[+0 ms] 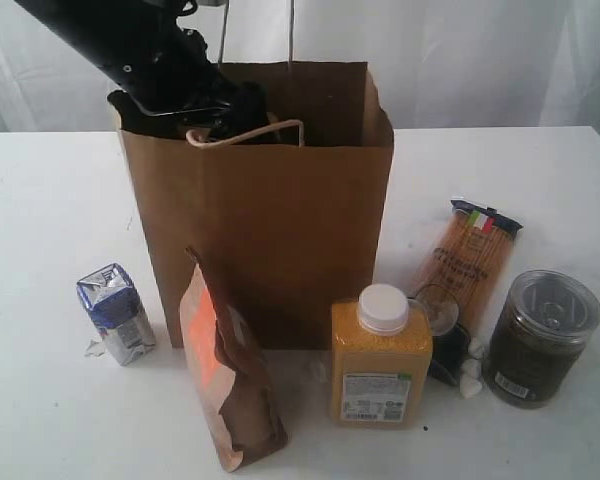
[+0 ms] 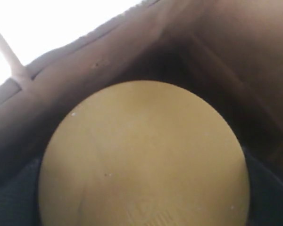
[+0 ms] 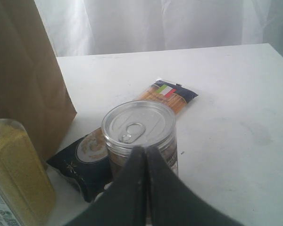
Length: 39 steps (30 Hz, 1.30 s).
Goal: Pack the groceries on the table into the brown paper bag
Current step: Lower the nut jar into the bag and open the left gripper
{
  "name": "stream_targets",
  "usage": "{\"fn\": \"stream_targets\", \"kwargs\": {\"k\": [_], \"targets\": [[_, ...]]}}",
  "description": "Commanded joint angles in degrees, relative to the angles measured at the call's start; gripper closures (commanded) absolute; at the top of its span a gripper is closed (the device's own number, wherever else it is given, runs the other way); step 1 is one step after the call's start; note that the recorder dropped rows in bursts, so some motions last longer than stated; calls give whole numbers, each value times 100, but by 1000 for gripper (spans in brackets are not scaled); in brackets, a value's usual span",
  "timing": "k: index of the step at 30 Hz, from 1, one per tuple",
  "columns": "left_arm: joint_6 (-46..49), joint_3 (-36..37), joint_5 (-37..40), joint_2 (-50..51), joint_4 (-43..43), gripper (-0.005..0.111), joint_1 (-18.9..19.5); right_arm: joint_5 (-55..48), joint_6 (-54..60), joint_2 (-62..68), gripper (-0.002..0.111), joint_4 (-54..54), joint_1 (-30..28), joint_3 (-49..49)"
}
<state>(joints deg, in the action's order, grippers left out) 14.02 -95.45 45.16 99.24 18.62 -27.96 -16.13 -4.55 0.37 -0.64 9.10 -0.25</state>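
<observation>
Inside the brown paper bag (image 1: pixel 270 220), left tool (image 1: pixel 215 110) hangs over nut jar (image 2: pixel 144 155), grip unclear; right tool (image 3: pixel 145 150) clenched empty.

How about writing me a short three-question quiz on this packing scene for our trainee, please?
1. How many groceries sit outside the bag?
2. The spaghetti: A. stands upright; B. lies flat on the table; C. is inside the bag.
3. True or false: the right gripper is shut with nothing in it.
Key: 1 six; 2 B; 3 true.
</observation>
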Motion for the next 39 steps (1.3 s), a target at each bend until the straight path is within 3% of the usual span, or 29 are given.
{"fn": "stream_targets", "kwargs": {"k": [1, 2, 4, 8, 10, 14, 22, 28, 39], "targets": [[110, 13, 343, -69, 195, 107, -19, -3, 41, -37, 108, -26, 4, 25], [120, 13, 365, -69, 195, 106, -19, -3, 41, -37, 108, -26, 4, 25], [120, 13, 413, -69, 195, 93, -19, -3, 41, -37, 108, -26, 4, 25], [120, 13, 423, -69, 238, 42, -19, -3, 41, -37, 108, -26, 4, 25], [120, 13, 423, -69, 323, 32, -19, -3, 41, -37, 108, -26, 4, 25], [120, 2, 436, -125, 369, 26, -19, -3, 41, -37, 108, -26, 4, 25], [256, 2, 546, -389, 359, 26, -19, -3, 41, -37, 108, -26, 4, 25], [247, 2, 716, -389, 328, 1, -19, -3, 41, -37, 108, -26, 4, 25], [247, 2, 434, -389, 318, 1, -19, -3, 41, -37, 108, -26, 4, 25]]}}
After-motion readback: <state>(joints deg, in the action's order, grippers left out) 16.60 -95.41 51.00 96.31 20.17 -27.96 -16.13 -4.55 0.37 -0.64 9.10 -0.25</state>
